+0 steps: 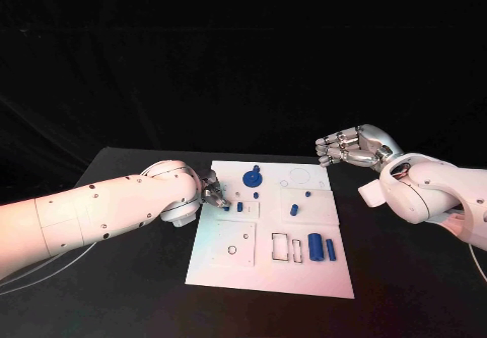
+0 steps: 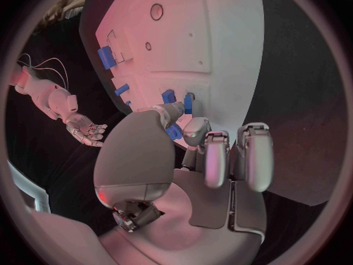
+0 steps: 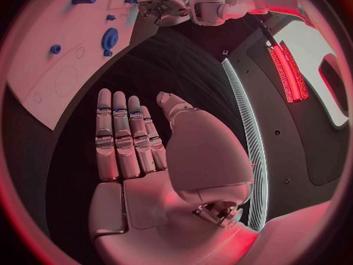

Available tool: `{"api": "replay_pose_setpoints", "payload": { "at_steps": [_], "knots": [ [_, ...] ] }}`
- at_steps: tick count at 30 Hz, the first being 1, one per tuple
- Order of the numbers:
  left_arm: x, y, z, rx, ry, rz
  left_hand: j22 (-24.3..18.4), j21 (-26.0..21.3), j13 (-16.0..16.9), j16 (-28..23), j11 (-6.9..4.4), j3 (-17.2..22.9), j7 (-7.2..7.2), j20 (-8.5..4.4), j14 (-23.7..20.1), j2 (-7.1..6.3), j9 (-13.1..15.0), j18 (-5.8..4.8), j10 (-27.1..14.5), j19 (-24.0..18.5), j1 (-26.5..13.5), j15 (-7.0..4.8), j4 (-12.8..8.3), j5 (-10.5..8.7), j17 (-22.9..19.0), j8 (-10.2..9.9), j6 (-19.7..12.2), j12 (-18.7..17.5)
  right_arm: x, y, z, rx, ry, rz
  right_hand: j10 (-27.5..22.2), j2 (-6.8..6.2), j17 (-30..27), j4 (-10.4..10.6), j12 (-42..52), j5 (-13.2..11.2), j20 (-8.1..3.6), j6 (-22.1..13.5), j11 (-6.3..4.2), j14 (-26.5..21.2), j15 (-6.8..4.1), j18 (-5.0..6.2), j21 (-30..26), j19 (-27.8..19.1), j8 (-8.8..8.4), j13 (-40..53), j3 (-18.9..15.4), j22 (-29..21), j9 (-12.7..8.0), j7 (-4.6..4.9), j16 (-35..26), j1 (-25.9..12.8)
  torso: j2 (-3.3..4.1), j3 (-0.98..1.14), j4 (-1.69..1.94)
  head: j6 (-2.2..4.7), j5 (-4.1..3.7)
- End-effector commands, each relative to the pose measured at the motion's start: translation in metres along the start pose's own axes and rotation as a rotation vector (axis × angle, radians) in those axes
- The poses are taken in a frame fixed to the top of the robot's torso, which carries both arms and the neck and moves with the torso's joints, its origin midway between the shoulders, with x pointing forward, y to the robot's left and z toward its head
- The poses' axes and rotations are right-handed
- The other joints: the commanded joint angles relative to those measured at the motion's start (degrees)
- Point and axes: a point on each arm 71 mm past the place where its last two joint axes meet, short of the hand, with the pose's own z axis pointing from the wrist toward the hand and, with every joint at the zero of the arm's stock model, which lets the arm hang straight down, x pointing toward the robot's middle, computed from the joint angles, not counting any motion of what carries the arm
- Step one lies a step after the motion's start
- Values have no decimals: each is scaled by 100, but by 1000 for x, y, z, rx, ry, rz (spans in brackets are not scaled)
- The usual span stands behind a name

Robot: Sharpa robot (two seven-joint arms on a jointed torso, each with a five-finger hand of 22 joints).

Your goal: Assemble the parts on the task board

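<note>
Silver fingers of the left hand [image 1: 212, 191] pinch a small blue part [image 2: 188, 103] at the white task board [image 1: 266, 278], seemingly light, rigid, best gripped by its sides, while the right hand [image 1: 350, 146] hovers empty, fingers apart.

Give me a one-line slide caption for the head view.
Left hand works small blue parts on the white board; right hand hovers beside it, holding nothing.

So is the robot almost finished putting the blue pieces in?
Not nearly. A blue gear looks seated near the task board's far edge. The left hand works a small blue part at the board's left side. Two blue cylinders lie loose; the right hand waits open.
</note>
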Motion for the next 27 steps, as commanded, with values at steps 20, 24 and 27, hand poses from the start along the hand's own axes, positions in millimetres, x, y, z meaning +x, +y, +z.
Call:
{"api": "replay_pose_setpoints", "payload": {
  "at_steps": [20, 24, 27],
  "knots": [
    [4, -1, 0, -24, 38, 88, 1005, 29, 18, 29, -2, 819, -94, -55, 535, 23, 8, -51, 57, 314, -29, -43, -789, 38, 1359, 76, 37, 32, 2, 1, 0, -14, 12, -3, -28, 15, -16, -40, -1, 33, 8, -43, 2, -18, -8, 35, -23, 26, -15, -9, -10, -24, -8, -3, -18, -12, -1, 2, 5, -11, 3],
    [5, -2, 0, -20, 39, 89, 1008, 31, 45, 30, -3, 839, -97, -56, 535, 12, 18, -52, 73, 315, -67, -44, -796, 35, 1360, 101, 40, 54, 2, 1, 0, -14, 13, -3, -28, 15, -16, -40, -1, 33, 8, -43, 2, -18, -8, 35, -23, 26, -15, -9, -10, -24, -8, -3, -18, -12, 0, 2, -1, -15, 0],
    [5, -2, 0, -19, 42, 88, 1026, 42, 72, 31, -13, 842, -111, -57, 536, -9, 37, -57, 96, 325, -153, -48, -787, 28, 1361, 152, 54, 81, 2, 1, 0, -14, 13, -3, -28, 15, -16, -40, -1, 33, 8, -43, 2, -18, -8, 35, -23, 26, -15, -9, -10, -24, -8, -3, -18, -12, 1, 3, -1, -25, 0]
  ]
}}
